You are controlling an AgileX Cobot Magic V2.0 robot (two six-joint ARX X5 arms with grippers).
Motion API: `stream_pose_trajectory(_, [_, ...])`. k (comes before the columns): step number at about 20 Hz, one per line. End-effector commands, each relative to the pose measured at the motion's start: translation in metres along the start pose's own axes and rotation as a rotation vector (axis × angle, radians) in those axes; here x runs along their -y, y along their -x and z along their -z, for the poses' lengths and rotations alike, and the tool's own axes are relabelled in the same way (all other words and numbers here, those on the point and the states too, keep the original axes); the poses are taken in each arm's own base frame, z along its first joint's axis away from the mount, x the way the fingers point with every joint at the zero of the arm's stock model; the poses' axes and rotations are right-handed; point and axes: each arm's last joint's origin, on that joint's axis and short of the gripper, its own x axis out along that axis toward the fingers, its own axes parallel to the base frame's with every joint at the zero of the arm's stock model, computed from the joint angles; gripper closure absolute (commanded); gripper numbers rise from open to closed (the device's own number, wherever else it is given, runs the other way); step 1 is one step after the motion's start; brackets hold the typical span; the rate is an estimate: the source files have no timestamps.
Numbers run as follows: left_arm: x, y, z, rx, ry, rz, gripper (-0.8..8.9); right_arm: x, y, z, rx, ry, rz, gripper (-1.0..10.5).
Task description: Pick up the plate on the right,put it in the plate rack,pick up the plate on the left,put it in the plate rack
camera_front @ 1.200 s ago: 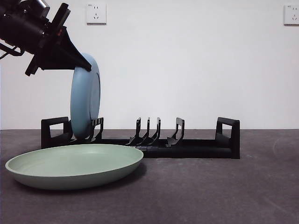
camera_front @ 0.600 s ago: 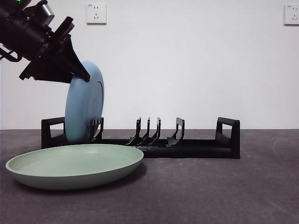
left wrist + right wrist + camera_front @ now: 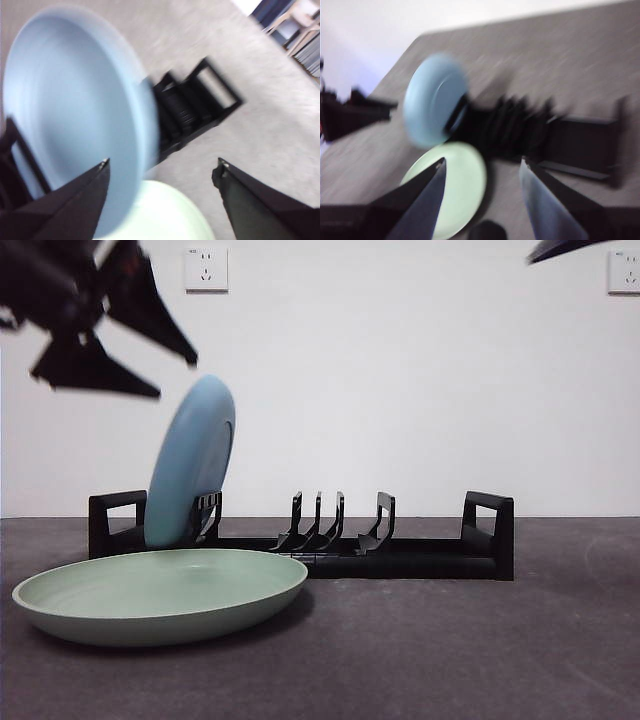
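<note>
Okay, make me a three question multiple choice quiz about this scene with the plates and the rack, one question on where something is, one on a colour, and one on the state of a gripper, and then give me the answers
1. Where is the blue plate?
A. Flat on the table
B. Standing on edge in the plate rack, near one end
C. Held in the air by a gripper

2. What colour is the plate lying flat on the table in front of the rack?
A. Pale green
B. Red
C. Black

3. How is the left gripper?
A. Shut on the blue plate
B. Shut on the rack
C. Open, clear of the blue plate

Answers:
1 B: in the front view the blue plate leans among the prongs by the rack's end handle.
2 A: the green plate is pale green.
3 C: the left wrist view shows its jaws spread with nothing between them.
</note>
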Motion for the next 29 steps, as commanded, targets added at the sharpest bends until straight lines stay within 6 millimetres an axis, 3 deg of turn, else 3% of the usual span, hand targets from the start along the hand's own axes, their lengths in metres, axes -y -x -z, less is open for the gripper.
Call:
stream_pose_trajectory(1, [0.019,0.02,-0.005,0.04,-0.093,0.011,4.55,0.001,-0.02,0.005,-0.089,-0.021,-0.065,7.0])
stream_pose_trajectory(6, [0.059,0.066,-0.007,0.125,-0.209,-0.02,4.68,0.002,-0.066,0.022,-0.254,-0.035,-0.089,7.0])
stream_pose_trajectory(11, [0.114,0.134,0.006,0.232,-0.391,-0.221,4.68,0.004,-0.13,0.056,-0.446,-0.049,-0.099,7.0])
stream_pose_trajectory(16, [0.146,0.183,0.011,0.275,-0.438,-0.274,4.68,0.01,-0.176,0.075,-0.541,-0.07,-0.087,7.0])
stream_pose_trajectory(22, [0.152,0.193,0.012,0.238,-0.436,-0.297,4.68,0.016,-0.218,0.086,-0.617,-0.093,-0.069,7.0])
stream_pose_trajectory(29, [0.15,0.19,0.014,0.2,-0.427,-0.309,4.68,0.004,-0.244,0.103,-0.661,-0.082,-0.089,7.7])
